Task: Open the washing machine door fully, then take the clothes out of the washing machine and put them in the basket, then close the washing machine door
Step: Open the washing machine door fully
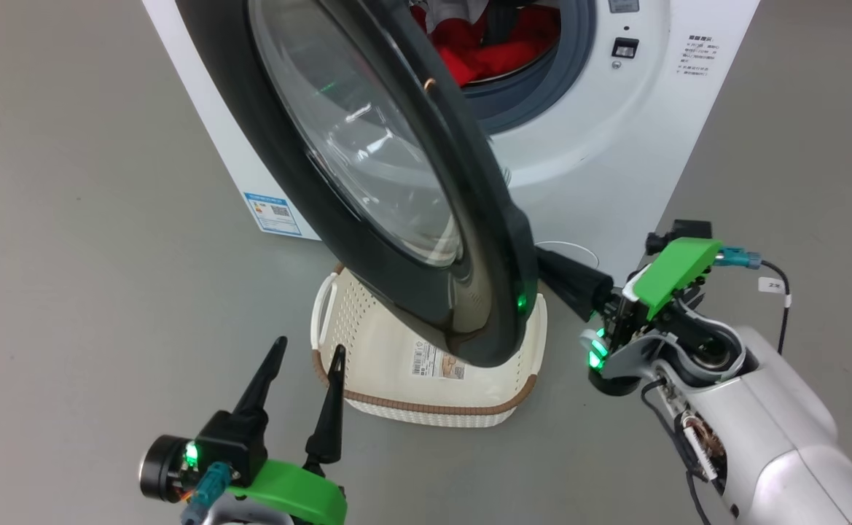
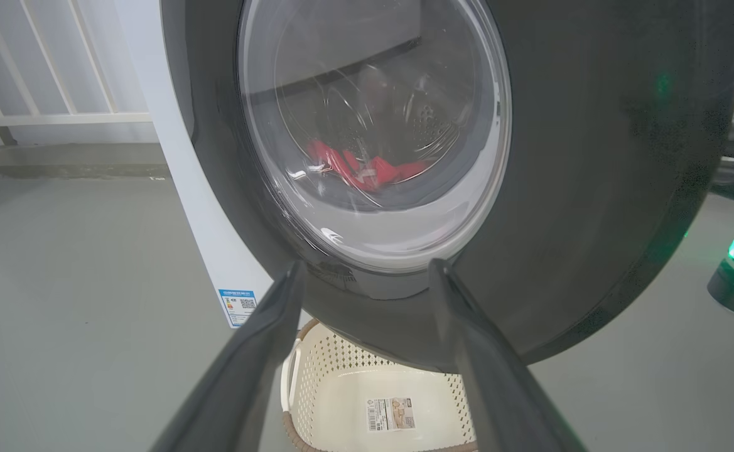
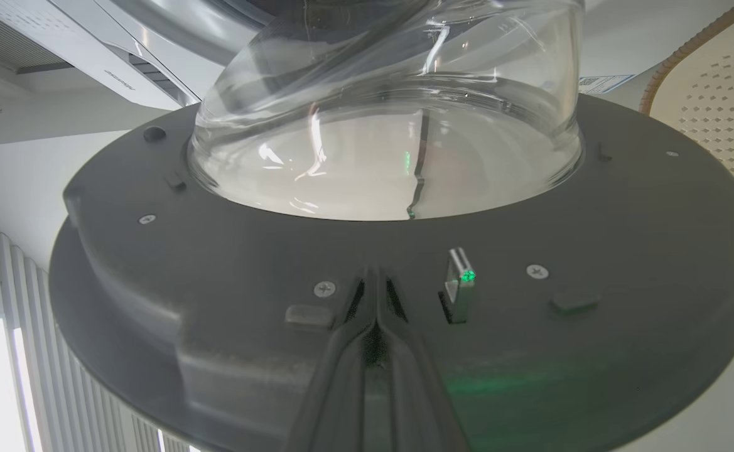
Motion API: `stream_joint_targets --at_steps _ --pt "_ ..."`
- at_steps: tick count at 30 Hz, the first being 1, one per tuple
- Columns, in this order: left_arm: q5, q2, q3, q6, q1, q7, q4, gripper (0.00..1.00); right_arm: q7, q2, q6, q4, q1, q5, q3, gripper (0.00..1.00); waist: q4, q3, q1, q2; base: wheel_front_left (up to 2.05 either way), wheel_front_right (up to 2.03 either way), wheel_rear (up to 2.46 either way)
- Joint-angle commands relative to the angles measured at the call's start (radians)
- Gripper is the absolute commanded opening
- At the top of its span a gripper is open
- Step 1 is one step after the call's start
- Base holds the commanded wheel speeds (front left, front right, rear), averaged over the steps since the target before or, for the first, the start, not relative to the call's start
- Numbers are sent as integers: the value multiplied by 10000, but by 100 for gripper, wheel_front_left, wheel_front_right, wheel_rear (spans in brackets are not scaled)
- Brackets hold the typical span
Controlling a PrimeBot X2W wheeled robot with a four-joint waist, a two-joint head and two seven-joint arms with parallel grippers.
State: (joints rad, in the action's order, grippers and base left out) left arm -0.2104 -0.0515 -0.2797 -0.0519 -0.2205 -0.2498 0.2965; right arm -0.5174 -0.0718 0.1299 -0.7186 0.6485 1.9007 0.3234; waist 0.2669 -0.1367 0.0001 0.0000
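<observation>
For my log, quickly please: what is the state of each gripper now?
Left gripper: open, holding nothing.
Right gripper: closed, holding nothing, tips against the door.

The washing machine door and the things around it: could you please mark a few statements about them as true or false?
1. The washing machine door stands partly open. True.
2. The clothes lie in the basket. False: they are inside the washing machine.
3. The right gripper is shut, its tip at the door's inner side. True.
4. The left gripper clamps the door's rim. False: it is open, apart from the door, holding nothing.
</observation>
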Motion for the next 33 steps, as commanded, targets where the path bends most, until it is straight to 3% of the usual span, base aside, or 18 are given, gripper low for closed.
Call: stream_joint_targets --at_steps 1,18,25,33 --pt "79 -97 367 62 -33 -120 -198 100 -62 215 8 322 -131 112 316 0 -12 11 -1 0 0 0 0" --pt "105 -82 384 50 44 -120 -140 100 220 215 8 793 -429 771 1142 0 -126 164 -1 0 0 0 0" --pt "38 -74 454 24 92 -120 -146 100 782 213 8 1299 -956 1034 80 0 -282 239 -1 0 0 0 0" --pt "24 -137 566 -19 226 -120 -168 100 1169 115 8 2875 -2604 782 -1767 0 -628 407 -1 0 0 0 0"
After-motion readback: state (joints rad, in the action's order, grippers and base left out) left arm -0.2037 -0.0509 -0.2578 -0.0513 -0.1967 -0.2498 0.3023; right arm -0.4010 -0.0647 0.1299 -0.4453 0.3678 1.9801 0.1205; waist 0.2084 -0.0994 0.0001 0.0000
